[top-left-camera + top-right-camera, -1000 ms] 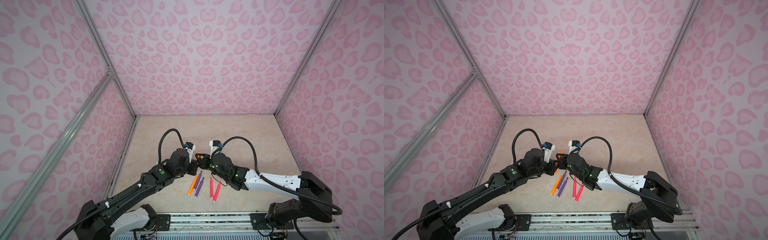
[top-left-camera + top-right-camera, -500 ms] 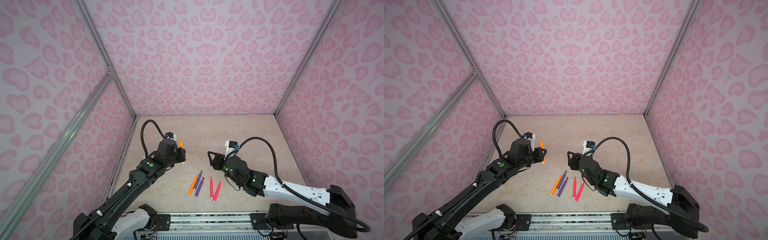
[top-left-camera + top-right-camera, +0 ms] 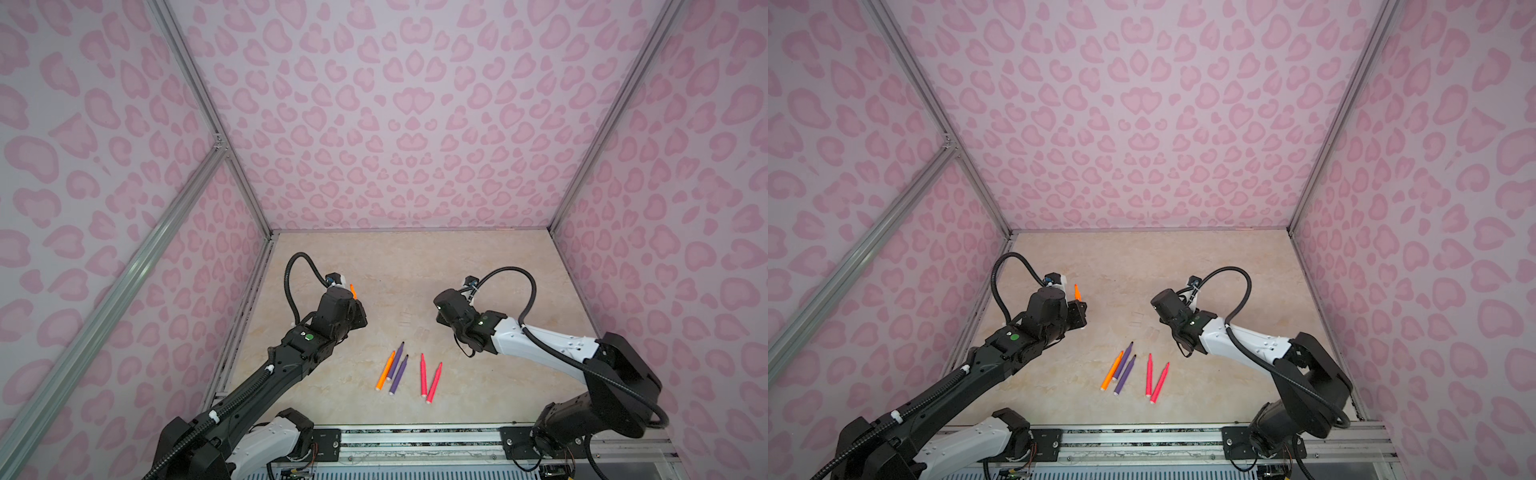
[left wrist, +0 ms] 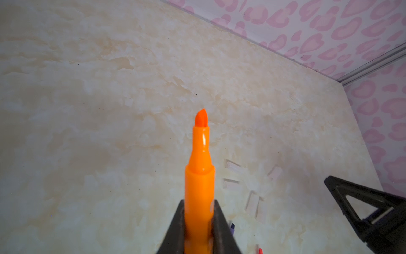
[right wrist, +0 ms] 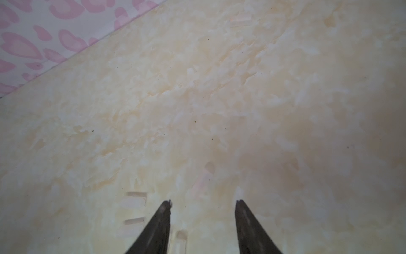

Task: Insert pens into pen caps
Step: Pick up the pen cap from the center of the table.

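- Table (image 3: 415,257): carries five loose pens (image 3: 423,374) near its front edge, every tip bare (none capped, as far as I can see).
- Left hand (image 4: 198,211): clamped on an orange pen (image 4: 198,176), raised beyond the loose pens on their left, tip uncapped.
- Right hand (image 5: 203,202): jaws apart and empty, low beyond the loose pens on their right.
- Pen caps (image 4: 232,165): faint clear tubes lying just beyond the loose pens; by my judgement one pen is picked up and all six insertions remain.

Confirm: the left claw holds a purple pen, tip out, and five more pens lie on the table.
Wrong colour: the pen in the left claw is orange, as the left wrist view shows. Five more pens do lie on the table.
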### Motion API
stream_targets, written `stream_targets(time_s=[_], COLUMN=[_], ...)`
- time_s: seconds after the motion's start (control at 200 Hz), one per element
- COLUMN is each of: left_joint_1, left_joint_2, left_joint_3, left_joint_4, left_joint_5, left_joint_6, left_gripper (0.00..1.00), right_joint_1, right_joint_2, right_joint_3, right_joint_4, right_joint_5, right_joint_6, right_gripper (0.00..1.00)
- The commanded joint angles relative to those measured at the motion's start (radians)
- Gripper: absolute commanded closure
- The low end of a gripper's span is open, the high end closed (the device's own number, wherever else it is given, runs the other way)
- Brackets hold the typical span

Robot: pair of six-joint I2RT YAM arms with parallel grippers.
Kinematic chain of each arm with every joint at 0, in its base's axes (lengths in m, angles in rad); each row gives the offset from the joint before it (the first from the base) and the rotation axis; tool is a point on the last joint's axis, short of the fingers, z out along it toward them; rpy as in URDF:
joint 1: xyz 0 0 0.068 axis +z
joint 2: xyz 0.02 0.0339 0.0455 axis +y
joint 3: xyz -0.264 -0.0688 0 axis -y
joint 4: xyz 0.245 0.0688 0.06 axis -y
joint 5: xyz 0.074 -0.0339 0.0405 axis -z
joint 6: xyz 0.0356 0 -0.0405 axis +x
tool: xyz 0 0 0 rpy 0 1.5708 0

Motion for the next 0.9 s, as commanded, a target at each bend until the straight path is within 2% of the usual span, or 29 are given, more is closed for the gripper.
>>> stream_targets(time_s=[0.0,0.085,0.225,0.445,0.62,0.895], left_joint_1=[-0.001,-0.002,-0.005,-0.008,-0.009,-0.008], left_joint_2=[0.037,0.067,0.082,0.098,0.121,0.147], left_joint_3=[0.008,0.027,0.026,0.037,0.049,0.06], left_joint_4=[0.072,0.063,0.073,0.073,0.067,0.07], left_joint_5=[-0.03,-0.031,-0.019,-0.007,0.007,0.036], left_joint_6=[0.019,0.032,0.035,0.043,0.046,0.048], left_gripper=[0.97,0.97,0.97,0.97,0.97,0.97], right_joint_1=[-0.023,-0.036,-0.038,-0.044,-0.046,-0.051], right_joint_2=[0.118,0.193,0.248,0.357,0.377,0.392], right_joint_3=[0.139,0.211,0.233,0.333,0.335,0.316], right_joint_4=[-0.205,-0.257,-0.237,-0.321,-0.316,-0.283], right_joint_5=[-0.04,-0.057,-0.101,-0.09,-0.082,-0.099], right_joint_6=[-0.06,-0.086,-0.081,-0.072,-0.063,-0.061], right_gripper=[0.5,0.53,0.53,0.52,0.52,0.56])
